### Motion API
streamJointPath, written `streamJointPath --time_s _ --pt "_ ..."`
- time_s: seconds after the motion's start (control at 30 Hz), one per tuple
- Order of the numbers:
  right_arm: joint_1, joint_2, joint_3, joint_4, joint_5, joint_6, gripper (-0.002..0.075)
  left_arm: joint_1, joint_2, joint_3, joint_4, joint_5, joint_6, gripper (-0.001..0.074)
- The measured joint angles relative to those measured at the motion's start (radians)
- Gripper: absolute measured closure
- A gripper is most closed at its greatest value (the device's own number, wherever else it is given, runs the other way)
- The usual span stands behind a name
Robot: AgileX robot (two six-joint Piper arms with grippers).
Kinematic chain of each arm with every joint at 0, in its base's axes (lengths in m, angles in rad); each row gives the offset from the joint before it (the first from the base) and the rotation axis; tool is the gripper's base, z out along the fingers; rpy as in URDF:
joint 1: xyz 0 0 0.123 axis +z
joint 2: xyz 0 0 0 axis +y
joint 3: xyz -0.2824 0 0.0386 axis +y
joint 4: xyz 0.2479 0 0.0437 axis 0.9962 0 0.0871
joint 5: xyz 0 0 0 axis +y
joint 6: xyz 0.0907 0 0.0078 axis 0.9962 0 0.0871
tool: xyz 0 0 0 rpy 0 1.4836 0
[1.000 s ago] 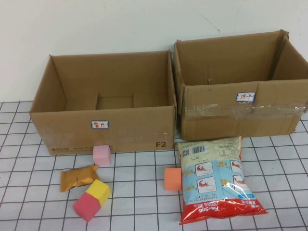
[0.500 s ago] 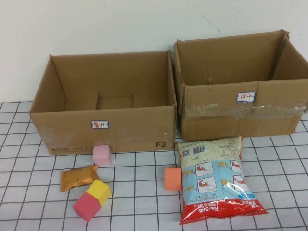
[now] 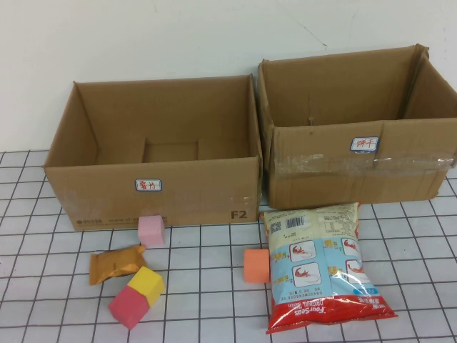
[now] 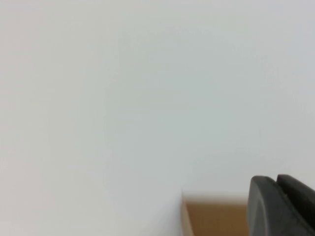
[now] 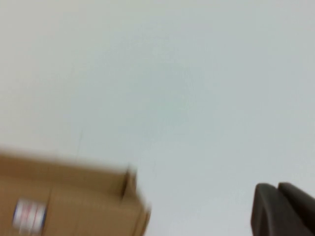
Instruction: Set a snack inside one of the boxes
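Risk: chip bag (image 3: 320, 266) slips, limp film | left gripper (image 4: 283, 206), right gripper (image 5: 283, 209): raised off-table, fingers shut on nothing | boxes (image 3: 153, 153) empty

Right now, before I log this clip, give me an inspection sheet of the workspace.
Surface: grid-lined table, bare between items.
Job's things: chip bag flat before the right box; brown snack packet before the left box; both boxes open, nothing seen inside.
Clutter: pink, orange, yellow and red foam blocks.
Grippers: left tool and right tool show only in the wrist views, raised, facing the wall.
Cables: nothing seen.
Surroundings: plain white wall.
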Motion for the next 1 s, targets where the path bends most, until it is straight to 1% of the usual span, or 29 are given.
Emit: streamJointPath --time_s 0.17,0.33,0.47,0.53,0.6,0.67,0.73,0.77,0.87,0.93,1.0 --pt "0.000 0.000 0.000 0.000 -0.255 0.000 0.0727 0.000 0.000 0.000 -0.001 -0.183 0.000 0.0736" --pt "0.000 -0.004 0.000 0.022 -0.326 0.021 0.0727 0.000 0.000 0.000 -0.005 -0.302 0.000 0.0736" --pt "0.000 -0.006 0.000 0.029 -0.325 0.055 0.0727 0.000 0.000 0.000 -0.007 -0.371 0.000 0.0736" --pt "0.000 -0.006 -0.003 0.022 -0.288 0.078 0.0727 0.000 0.000 0.000 -0.007 -0.395 -0.009 0.0736" --pt "0.000 -0.006 -0.043 0.007 -0.189 0.131 0.0727 0.000 0.000 0.000 -0.009 -0.412 -0.055 0.0736" --pt "0.000 -0.006 -0.119 -0.028 -0.024 0.195 0.0727 0.000 0.000 0.000 -0.011 -0.403 -0.129 0.0736" --pt "0.000 -0.006 -0.203 -0.068 0.155 0.232 0.0727 0.000 0.000 0.000 0.003 -0.330 -0.245 0.0736" --pt "0.000 -0.006 -0.248 -0.078 0.257 0.237 0.0727 0.000 -0.001 -0.009 0.033 -0.244 -0.294 0.0736" --pt "0.000 0.018 -0.366 -0.092 0.548 0.216 0.0727 -0.001 -0.001 -0.090 0.205 0.099 -0.399 0.0736" --pt "0.000 0.063 -0.434 -0.078 0.709 0.144 0.0727 -0.001 -0.001 -0.168 0.298 0.327 -0.455 0.0736" --pt "0.000 0.125 -0.501 -0.013 0.848 0.032 0.0727 -0.001 -0.001 -0.266 0.334 0.511 -0.475 0.0736"
